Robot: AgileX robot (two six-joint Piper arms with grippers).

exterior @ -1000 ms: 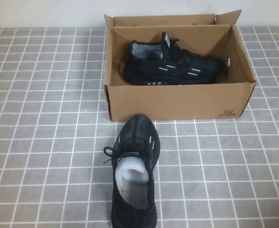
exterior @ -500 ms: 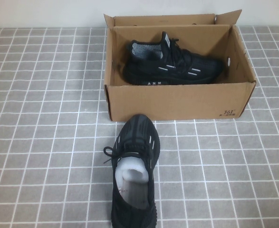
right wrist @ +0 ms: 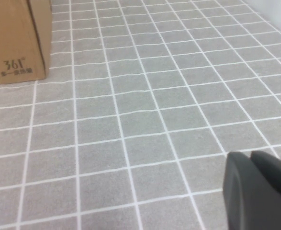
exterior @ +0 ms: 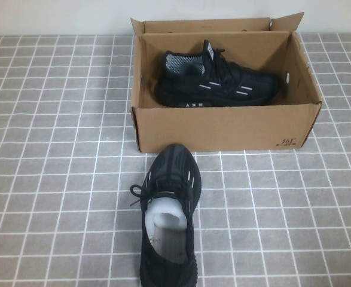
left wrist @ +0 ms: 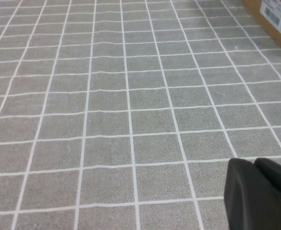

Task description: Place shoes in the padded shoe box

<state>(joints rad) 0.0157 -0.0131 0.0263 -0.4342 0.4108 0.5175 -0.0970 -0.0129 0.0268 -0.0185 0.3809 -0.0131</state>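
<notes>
Nothing has shifted since the earlier frames: both shoes, the box and the tiled cloth sit exactly as they did a second ago.

The padded shoe box (exterior: 223,128) stands open at the far edge of the grey tiled table (exterior: 55,179), roughly midway along it, its flaps folded outward and a small "361" print near its front right corner. One black sneaker (exterior: 217,84) stands inside the box on its sole, toe pointing toward the right wall, white side stripes facing the front wall. The second sneaker (exterior: 168,218) rests upright on the table at the near edge, just in front of the box's front wall, toe toward the box and close to it but apart, white paper stuffing showing in its opening.

Neither arm appears in the high view. The left gripper (left wrist: 260,194) shows only as a dark rounded tip low over bare tiles, with a corner of the box (left wrist: 272,14) well apart from it; whether its fingers are parted or closed I cannot tell. The right gripper (right wrist: 257,191) likewise shows as a dark tip above bare tiles, well apart from the box's printed corner (right wrist: 16,43); its opening I cannot tell either. Neither one has hold of anything visible.
</notes>
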